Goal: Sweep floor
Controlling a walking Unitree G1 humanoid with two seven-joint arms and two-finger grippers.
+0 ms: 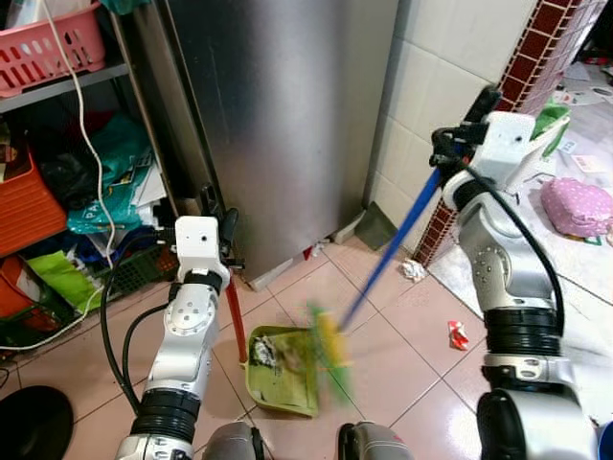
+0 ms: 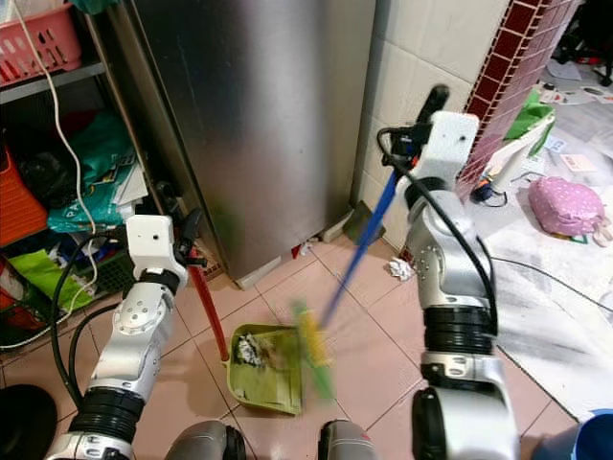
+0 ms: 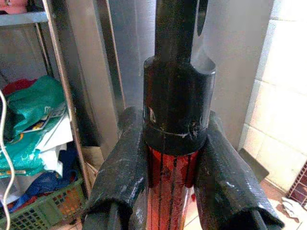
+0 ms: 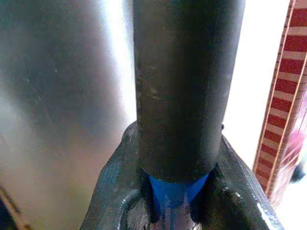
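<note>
Mid-sweep at the lower centre of the frame: green dustpan (image 1: 283, 372) flat on the tiled floor (image 1: 393, 355), grey debris (image 1: 263, 355) already in its back half, blurred yellow-green broom head (image 1: 329, 347) at its open lip. Left gripper (image 3: 165, 191) with fingers (image 3: 120, 177) clenched on the red dustpan handle (image 1: 235, 321), just under its black cap, centre-left of frame. Right gripper (image 4: 175, 191) in the upper right, fingers (image 4: 115, 182) clamped round the blue broom handle (image 1: 393, 244) below its black end. Likely trouble: too hard a stroke flicking the debris back out or nudging the pan sideways, since one slim upright handle is all that steadies it; a twist of either pole within the grip also possible. White crumpled scrap (image 1: 413, 270) and red scrap (image 1: 458, 334) well apart from the pan, right of centre, easy to miss. Broom bristles smeared by motion, so contact with the floor hard to judge; debris too small to identify; lower frame cut off by the robot's own body
</note>
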